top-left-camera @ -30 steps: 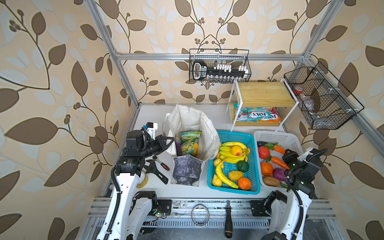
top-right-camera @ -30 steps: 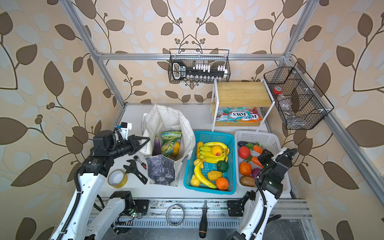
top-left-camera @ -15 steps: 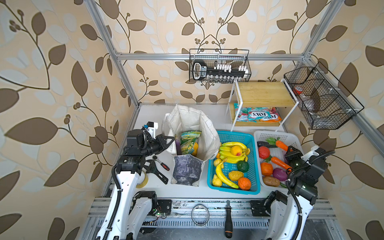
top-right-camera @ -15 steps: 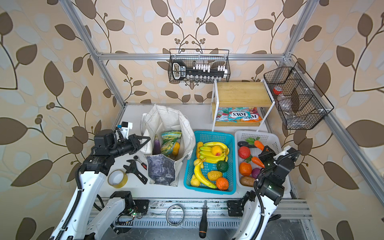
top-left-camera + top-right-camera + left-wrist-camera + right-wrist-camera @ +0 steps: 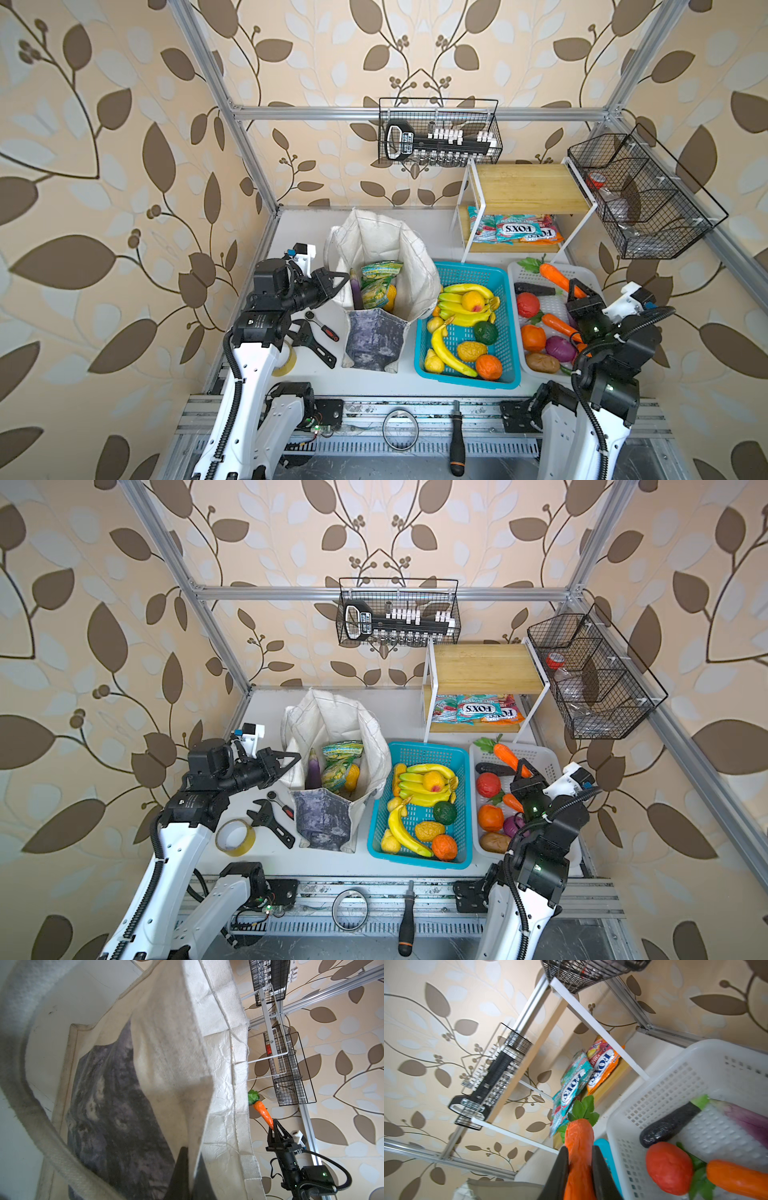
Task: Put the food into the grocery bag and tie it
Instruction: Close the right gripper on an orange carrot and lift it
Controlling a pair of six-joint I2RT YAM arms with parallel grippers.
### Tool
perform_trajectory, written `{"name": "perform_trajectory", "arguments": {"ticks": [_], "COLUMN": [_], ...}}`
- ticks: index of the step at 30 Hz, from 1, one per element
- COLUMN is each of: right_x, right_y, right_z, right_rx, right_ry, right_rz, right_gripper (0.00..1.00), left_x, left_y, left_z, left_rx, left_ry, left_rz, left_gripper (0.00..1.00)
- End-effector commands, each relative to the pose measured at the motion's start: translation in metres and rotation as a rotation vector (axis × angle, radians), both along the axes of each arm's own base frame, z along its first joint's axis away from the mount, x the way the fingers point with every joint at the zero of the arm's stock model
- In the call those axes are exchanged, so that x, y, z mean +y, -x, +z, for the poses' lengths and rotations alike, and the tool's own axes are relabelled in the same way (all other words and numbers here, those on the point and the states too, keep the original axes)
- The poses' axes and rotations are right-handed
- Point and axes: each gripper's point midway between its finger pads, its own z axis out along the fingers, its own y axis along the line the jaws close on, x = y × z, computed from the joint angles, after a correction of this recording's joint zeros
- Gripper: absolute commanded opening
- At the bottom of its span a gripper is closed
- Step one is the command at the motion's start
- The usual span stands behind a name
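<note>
The off-white grocery bag stands open at mid-table. My left gripper is shut on its left rim cloth. Inside the bag are green-and-yellow snack packets, a yellow fruit and a purple eggplant. My right gripper is shut on the thin end of the orange carrot, holding it above the white basket's far end with its green top pointing away.
A blue basket of bananas and fruit sits between the bag and the white basket of vegetables. FOX'S packets lie under the wooden shelf behind. A wrench and tape roll lie left of the bag.
My right gripper has risen out of the white basket with the carrot and carried it toward the far end. The left gripper has stayed on the bag rim.
</note>
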Motion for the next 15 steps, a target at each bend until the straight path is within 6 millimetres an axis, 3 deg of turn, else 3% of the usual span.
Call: {"name": "perform_trajectory", "arguments": {"ticks": [1, 7, 13, 15], "right_x": [0.017, 0.031, 0.063, 0.076], "right_y": [-0.003, 0.0, -0.002, -0.002], "right_z": [0.011, 0.027, 0.045, 0.05], "right_rx": [-0.096, -0.131, -0.133, -0.132], "right_ry": [-0.12, -0.145, -0.167, -0.155], "right_rz": [0.081, 0.125, 0.276, 0.329], "right_gripper": [0.15, 0.13, 0.12, 0.06], "left_x": [-0.001, -0.003, -0.004, -0.004], "left_y": [-0.004, -0.006, -0.002, 0.0], "left_z": [0.021, 0.023, 0.026, 0.028], "left_rx": [-0.088, -0.082, -0.097, -0.103], "left_ry": [0.0, 0.005, 0.006, 0.003], "left_rz": [0.001, -0.014, -0.018, -0.02], "left_gripper": [0.0, 0.0, 0.0, 0.0]}}
